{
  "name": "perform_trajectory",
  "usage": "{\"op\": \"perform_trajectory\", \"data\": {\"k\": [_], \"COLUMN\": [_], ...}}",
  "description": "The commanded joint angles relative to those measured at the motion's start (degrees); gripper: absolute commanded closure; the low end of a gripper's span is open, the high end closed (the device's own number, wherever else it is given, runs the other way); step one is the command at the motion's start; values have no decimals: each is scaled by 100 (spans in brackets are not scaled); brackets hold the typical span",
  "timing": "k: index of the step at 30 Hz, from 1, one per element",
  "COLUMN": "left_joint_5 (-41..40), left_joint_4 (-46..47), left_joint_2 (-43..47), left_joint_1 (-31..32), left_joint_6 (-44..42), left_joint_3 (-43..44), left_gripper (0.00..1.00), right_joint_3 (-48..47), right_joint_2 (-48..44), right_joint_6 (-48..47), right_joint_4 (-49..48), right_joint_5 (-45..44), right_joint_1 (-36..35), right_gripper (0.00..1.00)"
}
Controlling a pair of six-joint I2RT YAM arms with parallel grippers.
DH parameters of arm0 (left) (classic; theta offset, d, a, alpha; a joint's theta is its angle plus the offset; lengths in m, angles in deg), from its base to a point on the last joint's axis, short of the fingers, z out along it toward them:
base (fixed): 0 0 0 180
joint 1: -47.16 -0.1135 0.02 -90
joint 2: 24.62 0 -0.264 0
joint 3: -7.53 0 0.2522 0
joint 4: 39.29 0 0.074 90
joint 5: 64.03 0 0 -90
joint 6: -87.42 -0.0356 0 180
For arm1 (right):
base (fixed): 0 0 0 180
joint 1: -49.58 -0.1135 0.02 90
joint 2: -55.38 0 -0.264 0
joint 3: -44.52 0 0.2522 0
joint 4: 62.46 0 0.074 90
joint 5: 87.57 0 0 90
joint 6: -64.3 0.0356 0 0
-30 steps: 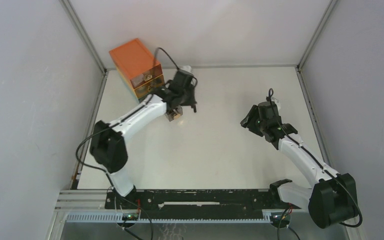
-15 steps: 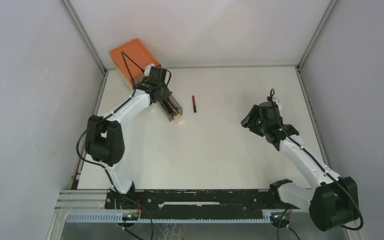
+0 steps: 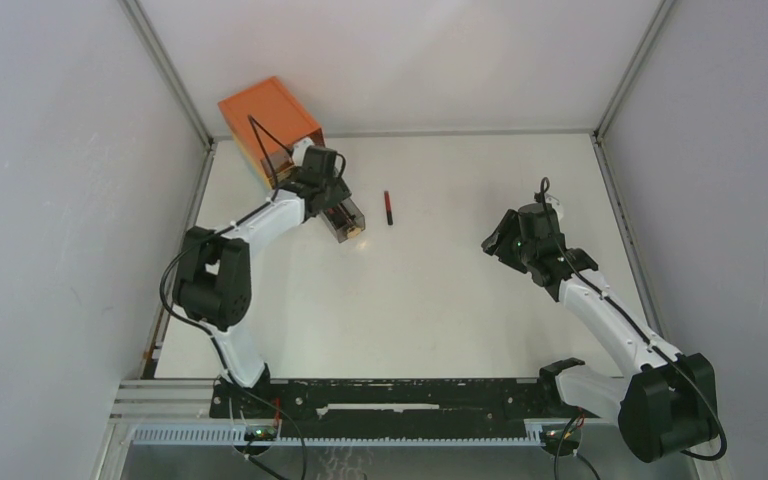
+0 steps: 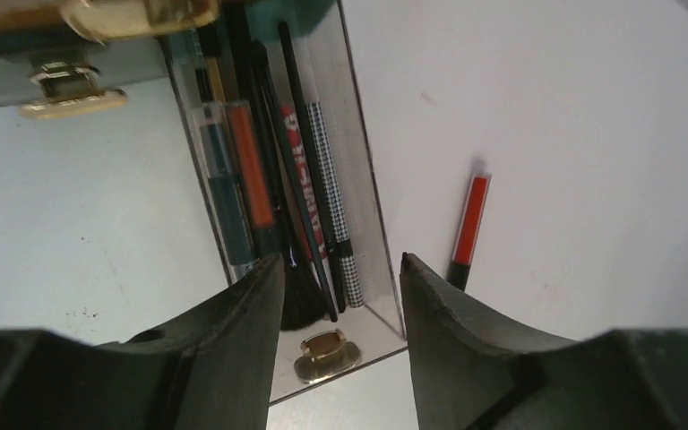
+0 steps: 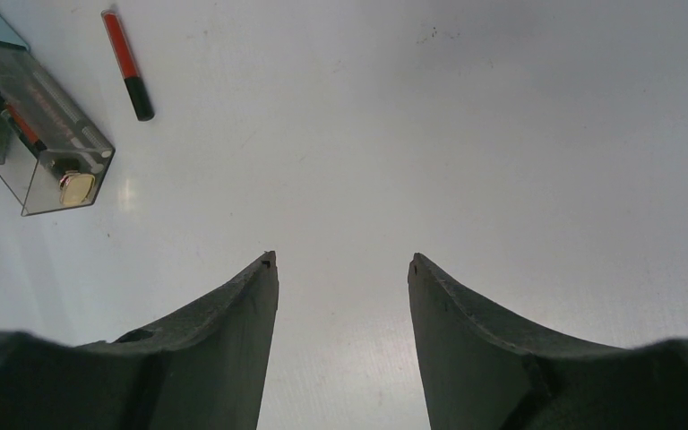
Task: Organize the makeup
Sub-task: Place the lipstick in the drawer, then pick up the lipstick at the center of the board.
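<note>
The left gripper [image 4: 340,262] was held over the outer end of a clear drawer [image 4: 365,210] pulled out from the orange box [image 3: 265,110] at the far left corner of the table [image 3: 440,310]. Its jaws were parted to a moderate width and nothing was gripped between them. Inside the drawer, several pieces of makeup were laid lengthwise and close together: a black brush [image 4: 303,306] with its bristles toward the gold knob [image 4: 324,345], a checked pencil [image 4: 331,206] along the right wall, a red pencil [image 4: 297,170] beside it, a thin black pencil [image 4: 297,134] across them, and an orange stick [image 4: 251,170] in a clear case on the left. One loose red pencil [image 4: 468,222] with a black end was left on the table, just to the right of the drawer and apart from it, lying at an angle to it.

The right gripper [image 5: 342,258] was held above bare table on the right side, well apart from the drawer. Its jaws were spread and nothing was held.
</note>
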Motion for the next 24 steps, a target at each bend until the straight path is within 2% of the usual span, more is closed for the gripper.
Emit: {"op": "perform_trajectory", "data": {"k": [1,6,9,11,16,20,22,24], "left_joint_5": [274,256,257,231,296,364,379,151], "left_joint_4": [1030,517,641,376,-474,-862,-944,-1113], "left_joint_2": [454,-102,-400,-731,-1685,-2157,-2308,-2413], "left_joint_1": [350,916,1112,1168,1188,1192,1209,1283], "left_joint_6": [-760,-1507,-1580,-1557,-1466,-1479,-1574,-1689], "left_joint_3": [-336,550,667,1033,2008,2428,2528,2665], "left_gripper": [45,43,40,39,42,42,48,49], "right_joint_3": [-9,-10,-8,-4,1,1,13,25], "right_joint_2": [-84,-115,-149,-193,-283,-321,-322,-300], "right_joint_6": [0,31,91,93,6,-11,-20,-37], "right_joint_4": [-150,-156,-65,0,126,176,154,124], "right_joint_5": [-91,-88,-99,-145,-212,-257,-254,-243], "right_joint_1": [-26,1,-14,-16,-8,1,9,10], "right_gripper": [37,37,37,37,37,37,37,37]}}
